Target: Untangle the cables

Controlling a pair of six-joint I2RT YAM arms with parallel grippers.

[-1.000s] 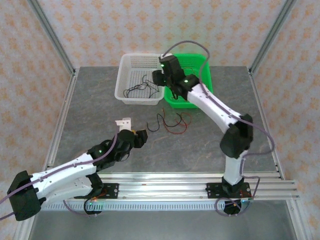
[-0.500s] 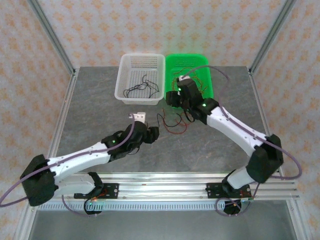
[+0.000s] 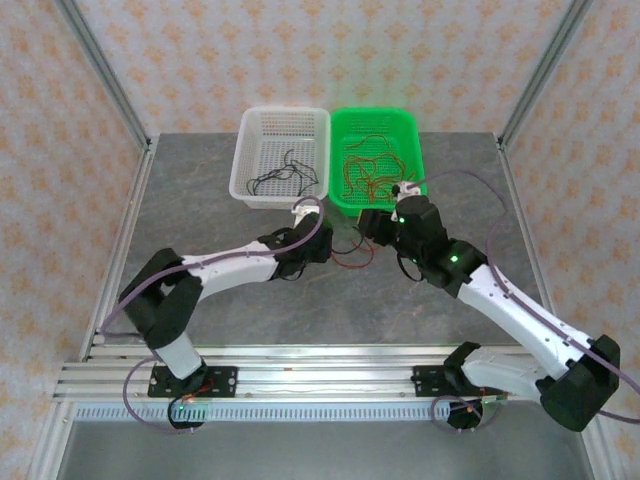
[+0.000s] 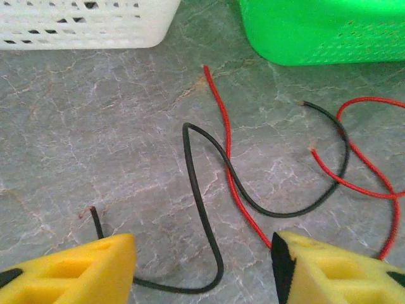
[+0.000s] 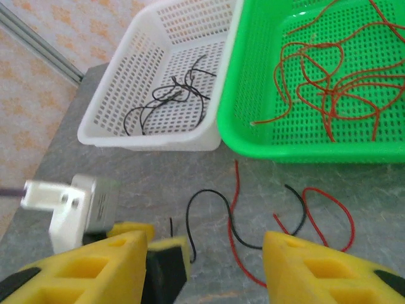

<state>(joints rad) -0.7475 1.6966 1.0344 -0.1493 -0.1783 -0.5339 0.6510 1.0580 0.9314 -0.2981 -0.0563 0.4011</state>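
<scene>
Left end effector [image 4: 202, 246]: jaws wide apart, gripping nothing; black cable [image 4: 193, 171] loops between them, lower frame.
Right end effector [image 5: 204, 244]: jaws apart, empty, above the surface [image 5: 386, 209].

You face a grey counter [image 3: 200, 210] veined with pale marbling. Loose cables [image 4: 226, 145] lie on it — some red, some black. A white lattice basket [image 3: 275, 198] holds black ones; a bright green basket [image 3: 372, 112] holds orange-red ones. The left gripper [image 4: 202, 259] and right gripper [image 5: 205, 253] have yellow fingers [image 4: 69, 272] with black pads [image 4: 281, 266]. The wall [image 3: 300, 50] is cream, printed with peach flowers.
</scene>
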